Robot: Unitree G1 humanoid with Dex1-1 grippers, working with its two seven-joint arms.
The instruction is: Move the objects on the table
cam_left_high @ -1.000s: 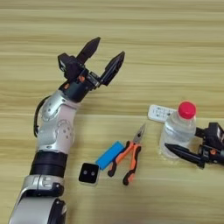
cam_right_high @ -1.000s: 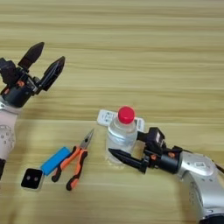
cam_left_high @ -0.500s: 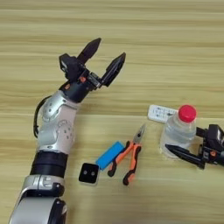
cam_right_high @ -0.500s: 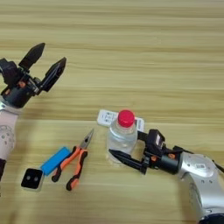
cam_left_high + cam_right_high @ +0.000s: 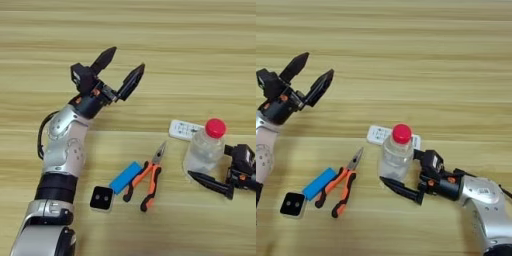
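A small clear bottle with a red cap stands upright at the right of the table. The white remote lies flat just behind it, partly covered by it. My right gripper comes in from the right, open, with the bottle between its fingers. Its near finger lies along the bottle's front base, and its far finger is hidden behind the bottle. My left gripper is held up over the left middle of the table, open and holding nothing.
Orange-handled pliers lie left of the bottle. A blue block sits beside them, and a small black square device lies further left. My left forearm runs up the left side.
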